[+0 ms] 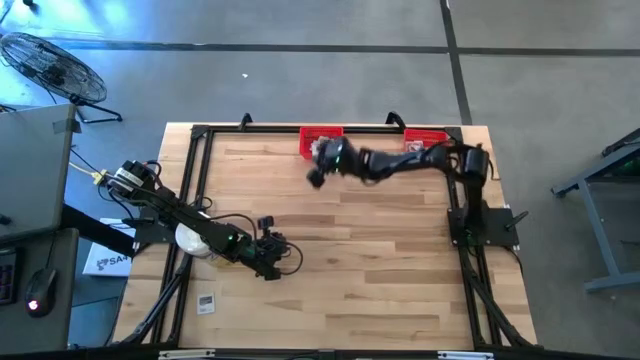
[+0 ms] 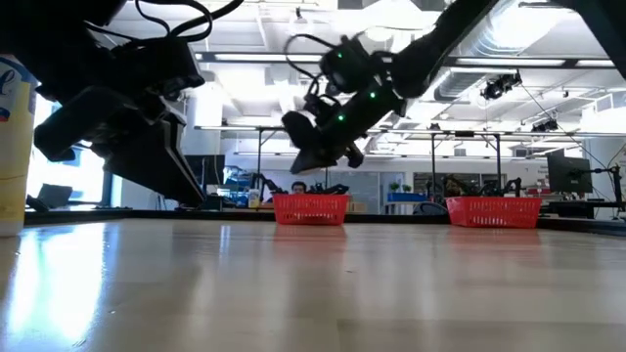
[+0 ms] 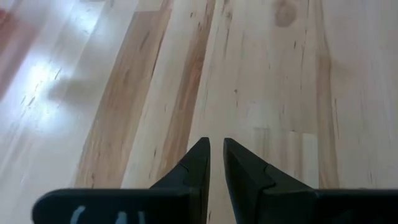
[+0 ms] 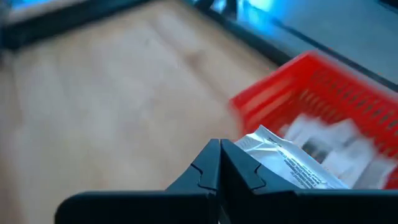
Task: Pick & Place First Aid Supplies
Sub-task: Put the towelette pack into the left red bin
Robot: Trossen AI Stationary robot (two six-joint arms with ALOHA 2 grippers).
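My right gripper point(image 4: 219, 151) is shut on a white printed packet point(image 4: 292, 165), one of the first aid supplies. It hangs above the table beside the left red bin point(image 4: 323, 87), which holds more white packets point(image 4: 329, 140). In the high view this gripper point(image 1: 316, 178) is just in front of that bin point(image 1: 320, 133). My left gripper point(image 3: 213, 149) hovers over bare wood at the near left point(image 1: 270, 262), its fingers a narrow gap apart with nothing between them. One more packet point(image 1: 206, 302) lies flat on the table near the front left. My right gripper pinches the packet between its two fingers by one end point(image 4: 252, 144). The rest of the packet sticks out to one side of the fingers. The fingers slant downward. The packet is lifted clear of the table and the bin.
A second red bin point(image 1: 425, 138) stands at the far edge to the right of the first. A large yellow container with a white lid point(image 1: 190, 240) stands by the left arm. The black frame point(image 1: 200, 150) runs around the table. Bare wood point(image 1: 380, 250) fills the middle.
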